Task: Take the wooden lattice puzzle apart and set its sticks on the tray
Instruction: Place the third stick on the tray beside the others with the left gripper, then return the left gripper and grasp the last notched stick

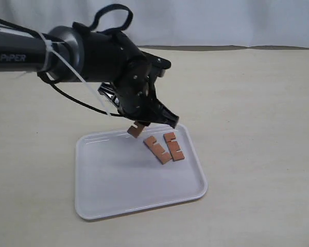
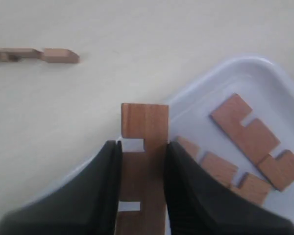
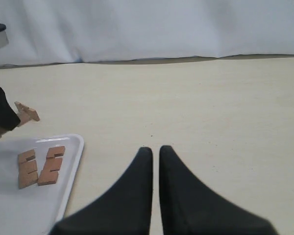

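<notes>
A pale beige table (image 1: 257, 103) carries the white tray (image 1: 118, 180), a rounded rectangle with a low rim, seen near the middle of the exterior view. The black left arm (image 1: 67, 51), marked PIPER, reaches in over the tray's far edge.

The left gripper (image 2: 143, 145) is clamped on one stick (image 2: 144, 120). In the left wrist view both black fingers (image 2: 105, 186) press the stick's long edges, and its free end juts past the fingertips with a square notch showing just at the tip of one finger. In the exterior view that stick hangs tilted in the air above the tray's far rim, clear of the surface.

The right gripper (image 3: 155, 152) hangs high over bare table beside the tray, well apart from the wood. Its two tapered fingers are drawn almost together, only a thin slit between them and nothing in it.

Two loose sticks lie flat inside the tray near its far right corner: one stick on the tray (image 1: 157, 149) and a second tray stick (image 1: 173, 145), side by side and roughly parallel, notches visible along their edges. They sit very close; whether they touch cannot be told.

In the left wrist view another wooden piece (image 2: 59, 55) rests on the bare table, well apart from the tray, its shape hard to read at that angle.
</notes>
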Robot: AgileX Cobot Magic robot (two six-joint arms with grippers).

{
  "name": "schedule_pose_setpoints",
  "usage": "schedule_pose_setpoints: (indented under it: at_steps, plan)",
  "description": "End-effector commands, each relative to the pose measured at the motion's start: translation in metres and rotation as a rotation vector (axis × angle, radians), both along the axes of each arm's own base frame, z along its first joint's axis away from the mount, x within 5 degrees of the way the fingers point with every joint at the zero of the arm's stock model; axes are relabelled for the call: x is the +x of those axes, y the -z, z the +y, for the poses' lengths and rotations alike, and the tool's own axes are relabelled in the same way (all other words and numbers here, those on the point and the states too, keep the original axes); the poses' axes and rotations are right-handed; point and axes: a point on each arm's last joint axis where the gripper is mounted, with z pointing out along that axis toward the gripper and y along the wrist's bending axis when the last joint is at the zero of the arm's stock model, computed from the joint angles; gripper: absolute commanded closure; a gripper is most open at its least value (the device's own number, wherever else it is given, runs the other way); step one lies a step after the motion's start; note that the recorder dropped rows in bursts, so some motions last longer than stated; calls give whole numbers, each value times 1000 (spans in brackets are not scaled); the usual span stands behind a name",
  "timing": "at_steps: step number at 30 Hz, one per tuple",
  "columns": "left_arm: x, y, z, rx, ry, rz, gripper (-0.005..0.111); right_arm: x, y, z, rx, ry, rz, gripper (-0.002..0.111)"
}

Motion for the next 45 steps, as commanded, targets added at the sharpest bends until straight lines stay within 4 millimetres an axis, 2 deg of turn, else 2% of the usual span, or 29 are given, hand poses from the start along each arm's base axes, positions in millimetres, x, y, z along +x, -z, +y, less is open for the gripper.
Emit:
schedule_pose_setpoints:
  at_steps: [1, 5, 11, 14, 19, 25, 29, 32, 35, 40, 45]
  plan:
    - [-12, 17, -13, 31, 44, 37, 107, 0, 0, 0, -2, -3, -5, 104]
    - [-16, 29, -16, 24, 13, 96, 107, 0, 0, 0, -2, -3, -5, 104]
    - [-18, 32, -11, 75, 13, 123, 106, 0, 0, 0, -2, -3, -5, 104]
    - [-17, 32, -10, 100, 22, 118, 95, 0, 0, 0, -2, -3, -5, 104]
    - [-17, 30, -11, 87, 30, 106, 68, 0, 0, 0, -2, -3, -5, 104]
    - [-14, 2, -14, 9, 69, 17, 52, 0, 0, 0, -2, -3, -5, 104]
    - [-11, -24, -9, -4, 98, -72, 51, 0, 0, 0, -2, -3, -5, 104]
    - [0, -38, 2, -36, 8, -135, 51, 0, 0, 0, -2, -3, -5, 104]
    - [17, -41, 20, -96, -150, -143, 52, 0, 0, 0, -2, -3, -5, 104]
    - [43, -34, 51, -210, -426, -113, 52, 0, 0, 0, -2, -3, -5, 104]
    - [55, -20, 54, -314, -523, -75, 51, 0, 0, 0, -2, -3, -5, 104]
